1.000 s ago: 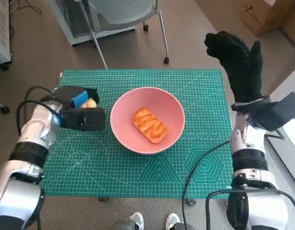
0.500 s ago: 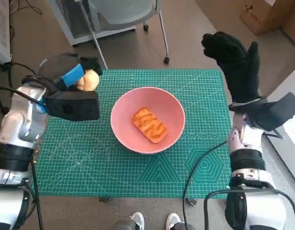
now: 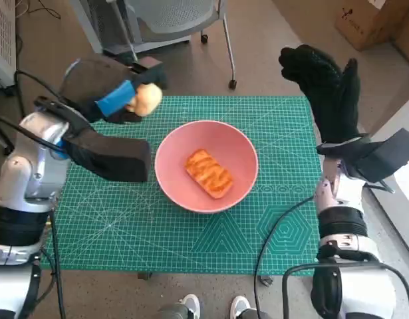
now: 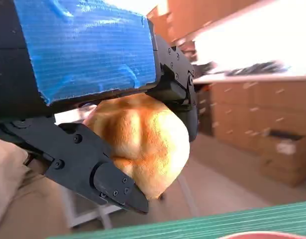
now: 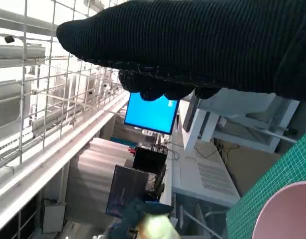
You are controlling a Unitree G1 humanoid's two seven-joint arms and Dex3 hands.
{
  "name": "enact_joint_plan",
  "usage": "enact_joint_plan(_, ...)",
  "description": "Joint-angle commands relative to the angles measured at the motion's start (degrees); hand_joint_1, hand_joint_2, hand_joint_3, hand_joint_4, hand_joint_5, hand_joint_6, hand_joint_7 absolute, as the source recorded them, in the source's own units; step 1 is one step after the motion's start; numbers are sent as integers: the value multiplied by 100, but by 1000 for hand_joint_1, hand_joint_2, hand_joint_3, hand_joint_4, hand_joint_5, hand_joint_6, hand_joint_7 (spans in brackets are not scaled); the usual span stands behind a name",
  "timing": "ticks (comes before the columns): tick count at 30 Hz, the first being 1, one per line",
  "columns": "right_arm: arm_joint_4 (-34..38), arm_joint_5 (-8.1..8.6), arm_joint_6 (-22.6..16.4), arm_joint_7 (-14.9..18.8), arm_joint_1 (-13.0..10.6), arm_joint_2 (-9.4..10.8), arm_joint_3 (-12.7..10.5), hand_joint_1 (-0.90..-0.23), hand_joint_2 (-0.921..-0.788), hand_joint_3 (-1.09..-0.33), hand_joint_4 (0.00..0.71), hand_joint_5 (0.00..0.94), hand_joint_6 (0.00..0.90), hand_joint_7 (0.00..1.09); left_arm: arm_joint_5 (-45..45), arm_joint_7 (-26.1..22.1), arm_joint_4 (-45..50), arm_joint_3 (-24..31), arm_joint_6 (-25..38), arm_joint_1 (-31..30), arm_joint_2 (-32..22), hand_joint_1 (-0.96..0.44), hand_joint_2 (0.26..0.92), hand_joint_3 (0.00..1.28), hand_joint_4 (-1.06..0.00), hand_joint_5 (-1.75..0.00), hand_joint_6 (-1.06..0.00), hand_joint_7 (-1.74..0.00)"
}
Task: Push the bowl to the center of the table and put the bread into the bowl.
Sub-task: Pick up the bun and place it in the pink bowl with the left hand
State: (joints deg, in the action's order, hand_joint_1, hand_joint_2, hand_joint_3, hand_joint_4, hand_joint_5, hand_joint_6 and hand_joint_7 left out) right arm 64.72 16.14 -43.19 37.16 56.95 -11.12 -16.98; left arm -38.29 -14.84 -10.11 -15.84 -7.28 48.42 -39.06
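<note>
Two pieces of bread were counted. One, a flat oblong with glossy orange-brown stripes (image 3: 207, 173), lay inside the round, smooth pink bowl (image 3: 171, 174) near the middle of the surface (image 3: 124, 232), a green gridded mat. The other, a pale rounded roll (image 3: 149, 98), was pinched by the left robot hand (image 3: 108, 90) above the surface's far-left corner. The right robot hand (image 3: 327, 86), in knitted glove, was raised with fingers spread, holding nothing. The roll's underside was hidden.

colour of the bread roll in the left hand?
Golden tan bread roll, paler on its domed side, gripped by the left hand; left wrist view shows it best.
</note>
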Motion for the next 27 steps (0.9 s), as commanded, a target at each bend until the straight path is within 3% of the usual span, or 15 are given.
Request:
enact_joint_plan(1, 7, 16, 53, 32, -114, 16, -8, -661, -921, -647, 219, 4, 358, 4, -15, -139, 47, -228, -127, -22, 338, 2, 909, 5, -813, -1037, -695, -1080)
enact_joint_plan(9, 24, -33, 21, 1, -140, 5, 11, -663, -921, -646, 218, 2, 356, 3, 20, -277, -383, -528, -268, 89, 847, 1, 919, 29, -751, -1136, -661, -1086)
enact_joint_plan(17, 11, -40, -26, 3, -195, -8, 14, -659, -921, -646, 211, 0, 352, 0, -43, 14, -1305, -699, -605, 235, 1244, 0, 920, 33, -747, -1119, -648, -1124)
enact_joint_plan(27, 28, -78, -102, -52, -247, -57, 13, -654, -921, -654, 203, 1, 346, 0, -237, 135, -2135, -928, -528, 321, 1583, -1, 920, 45, -736, -1167, -639, -1097)
